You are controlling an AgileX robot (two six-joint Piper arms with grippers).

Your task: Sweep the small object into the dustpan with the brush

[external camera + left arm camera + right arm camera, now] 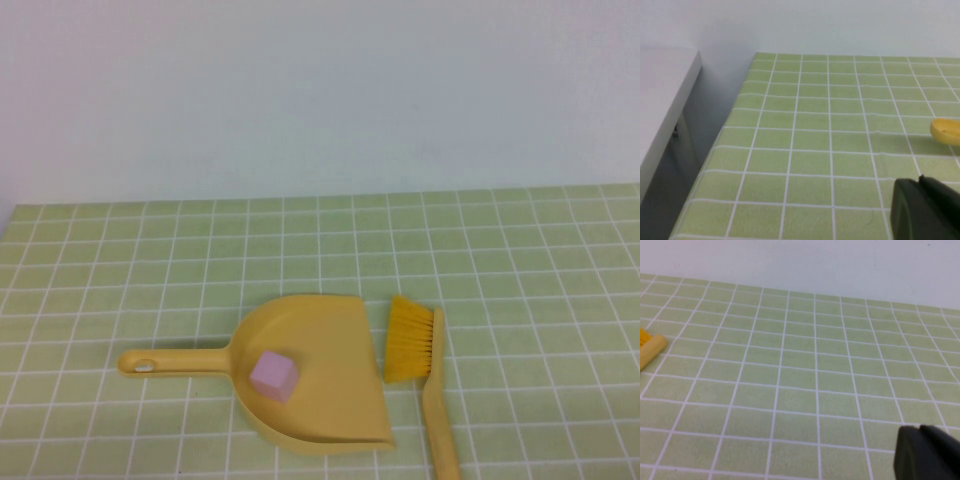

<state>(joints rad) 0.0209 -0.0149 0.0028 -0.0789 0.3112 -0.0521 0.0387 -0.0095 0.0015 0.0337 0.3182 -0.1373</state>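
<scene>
Although the job calls for sweeping, the pink block (274, 376) already sits inside the dustpan (330, 410), on the flat scoop a little toward the handle side, so the main goal looks met as far as the high view shows. From the block, the dustpan's thin handle runs out toward 9 o'clock, ending in its hang hole. Just beside the scoop's open edge, at about 3 o'clock from the block, lies the brush (418, 355), its orange-yellow bristles pointing toward 9 o'clock and its handle trailing to 6 o'clock, off the bottom of the high view. Nothing holds it. What may be left, by my judgement, is no more than parking the arms.

Neither arm shows in the high view. The left gripper (927, 210) appears only as a dark corner in its wrist view, above the green checked tablecloth (520, 260), with the dustpan handle's tip nearby. The right gripper (927, 452) shows likewise, the brush handle's end well apart from it. Both pincers are shut.
</scene>
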